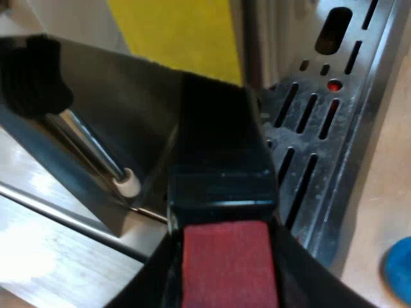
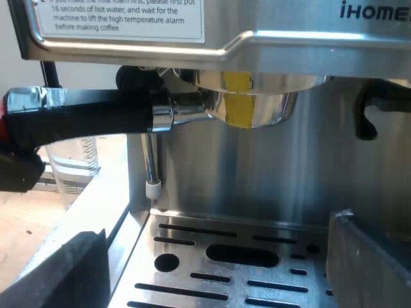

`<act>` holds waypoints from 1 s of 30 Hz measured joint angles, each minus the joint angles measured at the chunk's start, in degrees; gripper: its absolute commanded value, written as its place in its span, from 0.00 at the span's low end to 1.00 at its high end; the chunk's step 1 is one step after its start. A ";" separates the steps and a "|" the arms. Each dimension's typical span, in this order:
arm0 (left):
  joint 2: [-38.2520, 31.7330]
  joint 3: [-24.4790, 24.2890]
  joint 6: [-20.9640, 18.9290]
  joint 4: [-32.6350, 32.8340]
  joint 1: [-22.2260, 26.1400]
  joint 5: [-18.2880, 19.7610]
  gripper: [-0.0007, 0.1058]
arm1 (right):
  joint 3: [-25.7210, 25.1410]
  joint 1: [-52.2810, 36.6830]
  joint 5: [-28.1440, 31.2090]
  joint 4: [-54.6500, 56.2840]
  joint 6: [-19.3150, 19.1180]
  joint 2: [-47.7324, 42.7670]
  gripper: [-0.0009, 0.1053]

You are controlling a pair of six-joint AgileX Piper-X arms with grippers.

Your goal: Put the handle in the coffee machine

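Left wrist view: my left gripper [image 1: 230, 282] is clamped on the holder's [image 1: 218, 141] red end, above the tray [image 1: 321, 128].

Right wrist view: my right gripper [image 2: 218, 276] hangs released and empty. The holder's basket sits up under the machine's [image 2: 270, 167] head, handle sideways. If its lugs aren't seated, I judge turning could jam it, or letting go could drop it.

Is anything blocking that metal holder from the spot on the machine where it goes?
Nothing visible does. The holder already sits up against the underside of the machine. The steam wand hangs below its handle, not in between. The left gripper holds the handle's end.
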 measured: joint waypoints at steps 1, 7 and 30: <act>0.00 0.00 0.51 -0.49 0.00 -0.18 0.02 | 0.00 0.00 0.00 0.00 0.00 0.00 0.68; 0.00 -0.12 -0.02 -0.06 0.00 -0.31 0.02 | 0.00 0.00 0.00 0.00 0.00 0.00 0.68; 0.00 -3.42 -5.99 7.26 0.00 -0.32 0.02 | 0.00 -2.39 -0.78 0.48 0.00 0.60 0.68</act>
